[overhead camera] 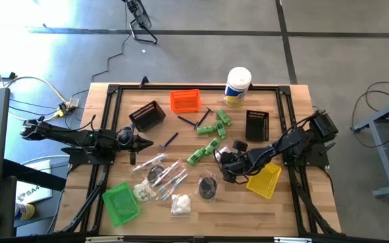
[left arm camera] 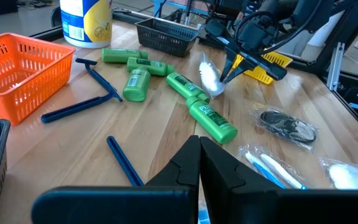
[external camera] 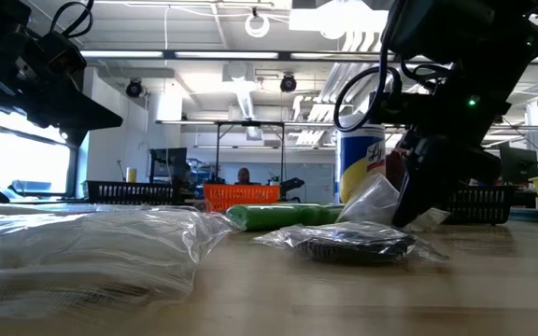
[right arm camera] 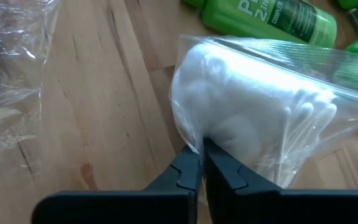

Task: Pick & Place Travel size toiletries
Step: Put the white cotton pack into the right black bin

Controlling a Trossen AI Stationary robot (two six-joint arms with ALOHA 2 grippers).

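My right gripper (overhead camera: 223, 160) is near the table's middle, shut on a clear bag of white puffs (right arm camera: 247, 118); the left wrist view shows that bag (left arm camera: 209, 76) too. My left gripper (left arm camera: 199, 146) is shut and touches nothing, left of the items near a black stick (overhead camera: 169, 140). Green mini bottles (overhead camera: 211, 128) lie on their sides. Clear-wrapped slim packets (overhead camera: 161, 172), another puff bag (overhead camera: 179, 204) and a dark round bundle (overhead camera: 208, 187) lie flat nearer the near edge. My right gripper pinches the bag's clear plastic (right arm camera: 194, 140) between its two fingers, right beside the white puffs. The fingers (left arm camera: 232, 65) come slanting down from above and from the table's right. The bag rests on the table beside them.
An orange bin (overhead camera: 185, 100) and two black bins (overhead camera: 147, 116) (overhead camera: 256, 125) stand toward the far edge. There too is a tall white canister (overhead camera: 238, 86). A yellow bin (overhead camera: 265, 180) sits right beside the right gripper. A green bin (overhead camera: 121, 202) sits near the near left corner.
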